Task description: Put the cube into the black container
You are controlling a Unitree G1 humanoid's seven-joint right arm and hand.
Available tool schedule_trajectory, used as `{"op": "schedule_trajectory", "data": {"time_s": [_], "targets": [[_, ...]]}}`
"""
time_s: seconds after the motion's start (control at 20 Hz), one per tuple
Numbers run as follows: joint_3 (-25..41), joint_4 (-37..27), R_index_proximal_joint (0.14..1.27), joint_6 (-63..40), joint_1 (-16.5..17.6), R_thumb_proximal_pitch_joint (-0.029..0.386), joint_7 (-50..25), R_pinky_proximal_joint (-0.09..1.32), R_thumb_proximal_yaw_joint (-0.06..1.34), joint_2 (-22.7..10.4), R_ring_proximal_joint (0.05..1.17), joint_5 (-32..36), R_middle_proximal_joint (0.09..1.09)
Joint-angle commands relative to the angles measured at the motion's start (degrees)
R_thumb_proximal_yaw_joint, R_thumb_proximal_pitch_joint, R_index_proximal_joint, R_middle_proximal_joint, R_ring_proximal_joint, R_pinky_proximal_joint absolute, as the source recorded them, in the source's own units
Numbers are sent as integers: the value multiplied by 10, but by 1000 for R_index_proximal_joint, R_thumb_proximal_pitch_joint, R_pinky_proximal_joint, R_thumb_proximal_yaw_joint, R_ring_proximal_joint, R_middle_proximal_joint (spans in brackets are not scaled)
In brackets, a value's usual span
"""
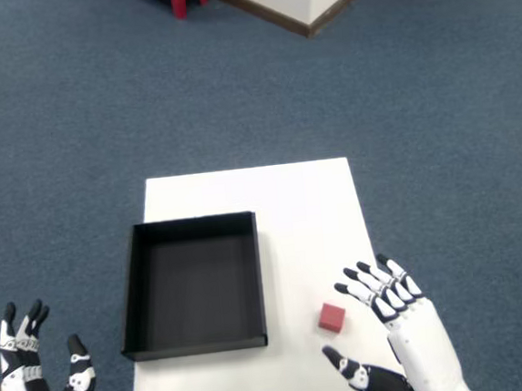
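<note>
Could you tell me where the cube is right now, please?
In the head view, the cube sits on the white table, lower right, between the black container on its left and the open right robot hand.

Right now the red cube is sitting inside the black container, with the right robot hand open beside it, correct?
Not quite. The head view shows the red cube on the white table, outside the black container, to its right. The right robot hand is indeed open beside it.
</note>
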Motion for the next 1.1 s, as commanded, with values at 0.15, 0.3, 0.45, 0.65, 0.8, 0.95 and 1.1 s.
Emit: {"op": "schedule_trajectory", "data": {"time_s": [0.15, 0.3, 0.45, 0.65, 0.8, 0.95, 1.1], "targets": [[-27, -75, 445, 66, 10, 13, 36, 149, 379, -36, 285, 8, 293], [-33, -96, 453, 93, 16, 3, 58, 148, 385, -43, 288, 16, 292], [-37, -103, 460, 110, 17, -3, 76, 141, 386, -45, 289, 23, 293], [-41, -110, 464, 122, 20, -6, 101, 127, 391, -46, 289, 39, 289], [-42, -104, 465, 125, 21, -8, 126, 117, 395, -43, 289, 56, 286], [-43, -73, 460, 125, 14, -8, 150, 109, 406, -29, 287, 73, 280], [-43, -35, 454, 115, 1, -9, 159, 100, 416, -12, 284, 84, 274]]}}
